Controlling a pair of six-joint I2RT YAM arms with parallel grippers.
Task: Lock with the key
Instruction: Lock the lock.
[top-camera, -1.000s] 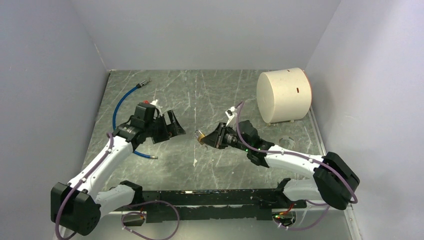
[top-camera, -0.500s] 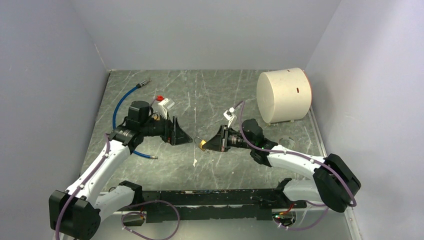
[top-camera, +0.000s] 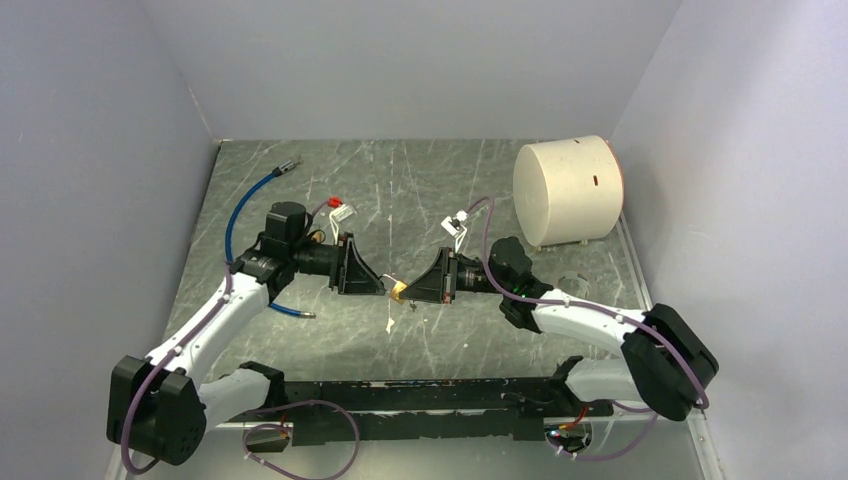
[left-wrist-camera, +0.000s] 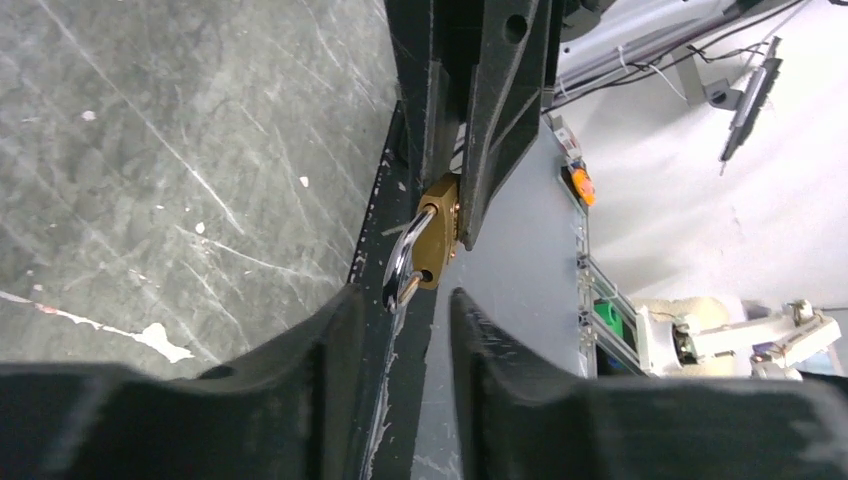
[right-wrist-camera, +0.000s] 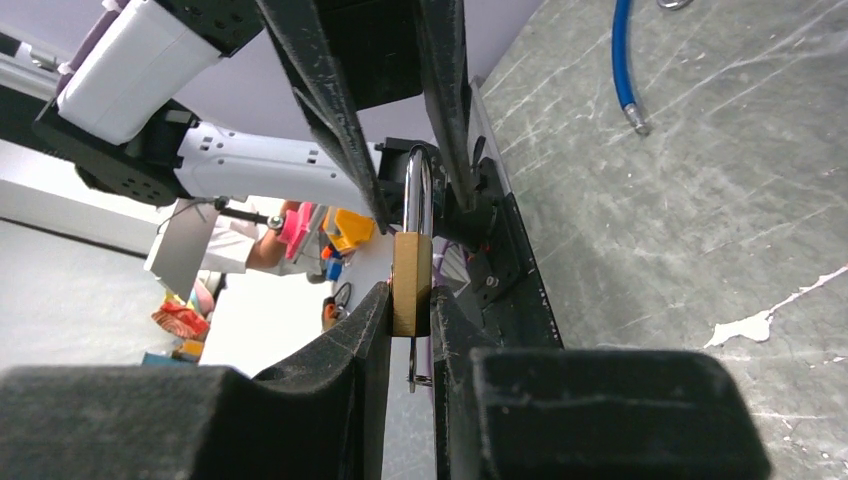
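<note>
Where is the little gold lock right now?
Top view: the padlock hangs over the middle of the table, pinched in the right gripper, with the closing left gripper straddling its silver loop.

Nothing readable anywhere in these shots, honestly. The brass padlock (right-wrist-camera: 410, 283) only shows its narrow edge in both wrist views, so I can't make out any stamp or brand on it. The little white tags (top-camera: 459, 222) hanging near the middle of the table in the top view are way too small to read.
</note>
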